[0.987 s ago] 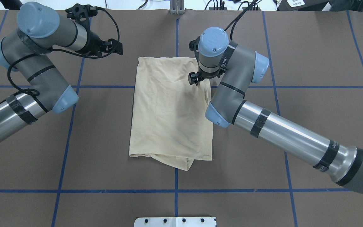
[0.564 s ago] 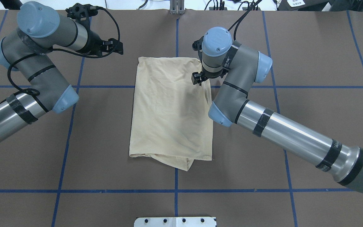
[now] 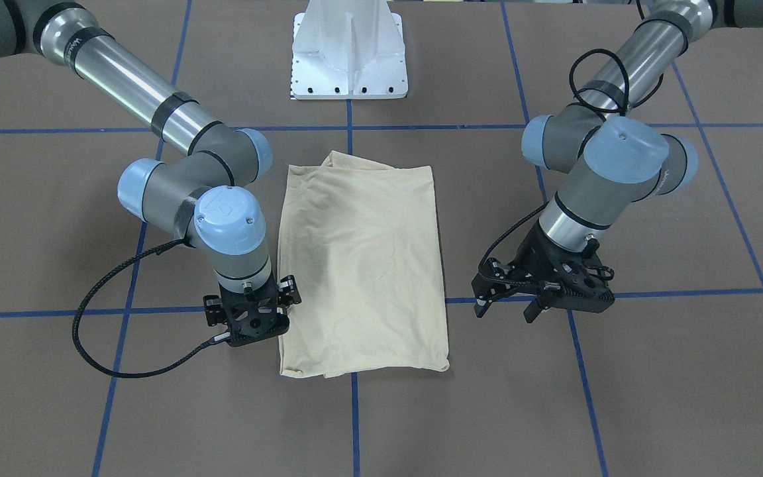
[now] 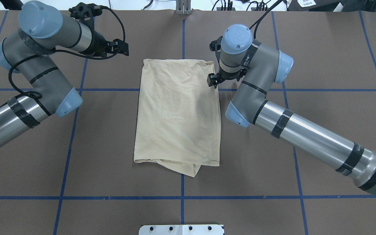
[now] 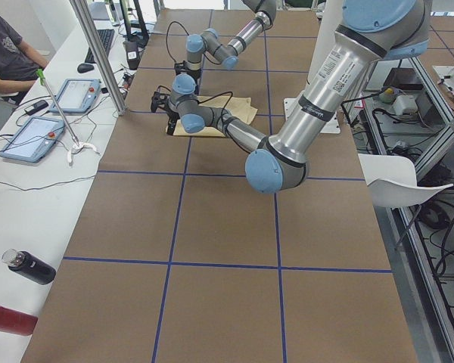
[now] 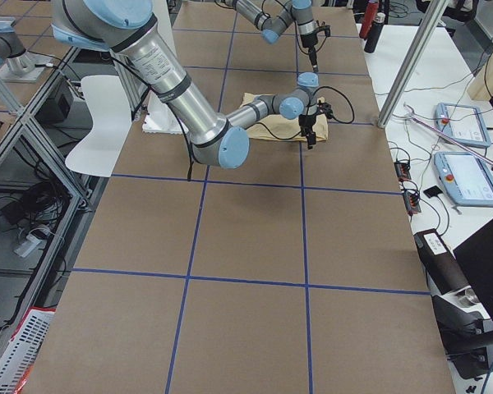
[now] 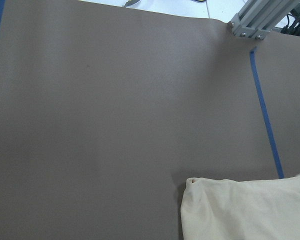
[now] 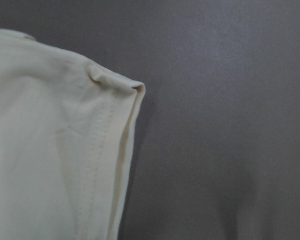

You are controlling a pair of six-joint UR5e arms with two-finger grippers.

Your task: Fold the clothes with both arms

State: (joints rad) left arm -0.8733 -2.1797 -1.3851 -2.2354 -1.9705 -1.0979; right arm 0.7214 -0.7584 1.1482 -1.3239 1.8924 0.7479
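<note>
Folded T-shirt [image 4: 178, 111] lies flat on the worktop [image 4: 109, 147]. The right end effector [image 4: 212, 81] is at the shirt's far-right corner, its jaws wide open. The left end effector [image 3: 504, 311] gapes wide, apart from the shirt.

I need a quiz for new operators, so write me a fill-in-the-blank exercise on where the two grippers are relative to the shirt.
1. The left gripper hangs over the bare table, its jaws ___.
2. In the overhead view, the right gripper stands at the ___ edge of the shirt.
3. The tape lines on the table are ___.

Missing words: open; right; blue.
</note>
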